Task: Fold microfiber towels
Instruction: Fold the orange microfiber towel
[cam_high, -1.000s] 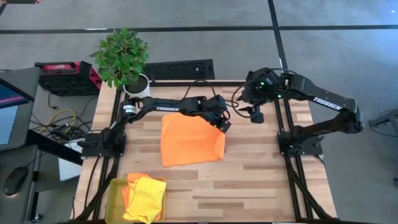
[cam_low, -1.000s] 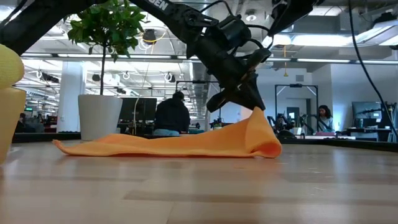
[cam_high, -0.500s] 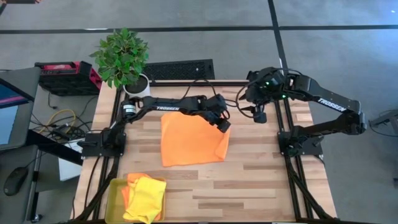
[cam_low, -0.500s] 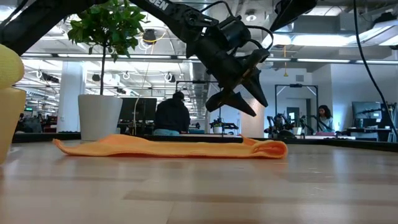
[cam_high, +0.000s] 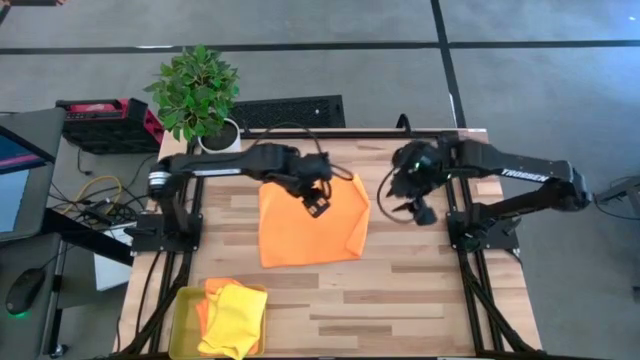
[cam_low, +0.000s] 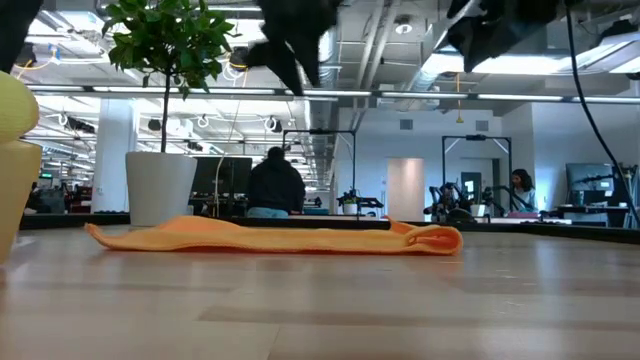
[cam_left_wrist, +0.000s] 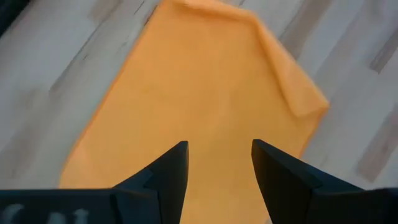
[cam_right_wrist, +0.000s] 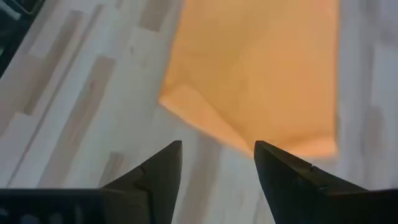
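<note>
Orange towel (cam_high: 308, 224) lying flat at mid-counter (cam_high: 420, 290), one corner folded over. Left gripper (cam_high: 318, 203) above the towel, fingers wide and empty. Right gripper (cam_high: 418, 205) beside the towel's edge, fingers wide, empty.

Looks like an open-plan robotics lab or office: exposed ceiling pipes (cam_low: 380, 40), strip lights, a person at monitors (cam_low: 275, 185) behind the bench, more test frames (cam_low: 475, 175), and a potted plant (cam_high: 197, 95) at the bench's far left corner.
</note>
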